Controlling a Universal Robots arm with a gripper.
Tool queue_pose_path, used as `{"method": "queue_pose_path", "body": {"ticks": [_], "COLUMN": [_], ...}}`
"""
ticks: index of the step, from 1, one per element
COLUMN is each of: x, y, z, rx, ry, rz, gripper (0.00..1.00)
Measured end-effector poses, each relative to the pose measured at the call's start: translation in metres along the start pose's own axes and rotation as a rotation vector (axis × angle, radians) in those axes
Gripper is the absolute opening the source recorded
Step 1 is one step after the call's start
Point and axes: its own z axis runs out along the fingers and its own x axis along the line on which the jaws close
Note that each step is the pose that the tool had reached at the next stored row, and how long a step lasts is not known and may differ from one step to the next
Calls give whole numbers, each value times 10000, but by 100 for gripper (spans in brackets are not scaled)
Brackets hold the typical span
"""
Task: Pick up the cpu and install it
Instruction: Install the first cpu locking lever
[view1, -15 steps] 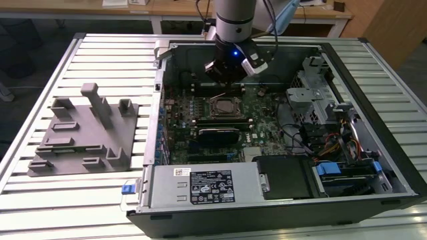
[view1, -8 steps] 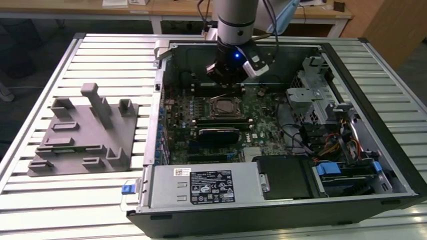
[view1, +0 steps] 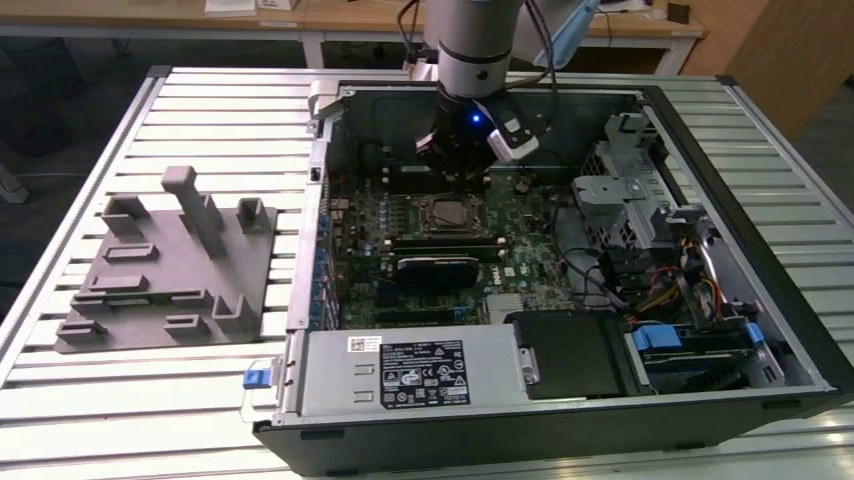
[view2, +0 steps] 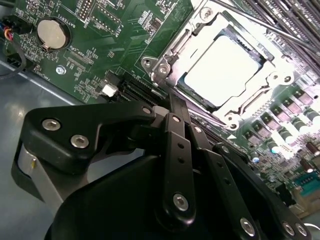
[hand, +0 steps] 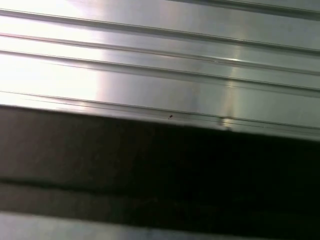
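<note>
Black multi-link gripper (view2: 172, 107) hangs inside open black computer case (view1: 787, 330), just above green motherboard (view1: 527, 255) — fingers pressed together w/ nothing between them. Small flat square silvery cpu (view2: 222, 67) sits in metal socket frame (view2: 165, 62), apart from gripper. Grey plastic tray w/ upright posts (view1: 167, 290) on ribbed metal table (view1: 80, 400), exterior view's left.

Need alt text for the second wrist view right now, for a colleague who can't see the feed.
The cpu lies in its socket frame on the green motherboard, its pale top glaring under bright light. The black gripper linkage fills the foreground, close beside the socket. A round coin battery sits farther off on the board.
</note>
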Motion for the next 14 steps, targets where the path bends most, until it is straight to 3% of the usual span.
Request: {"method": "queue_pose_path", "body": {"ticks": [9,14], "x": [-7,-11], "y": [0,-1], "z": [9,13], "rx": [6,146], "ry": [1,17], "rz": [0,-3], "gripper": [11,11]}}
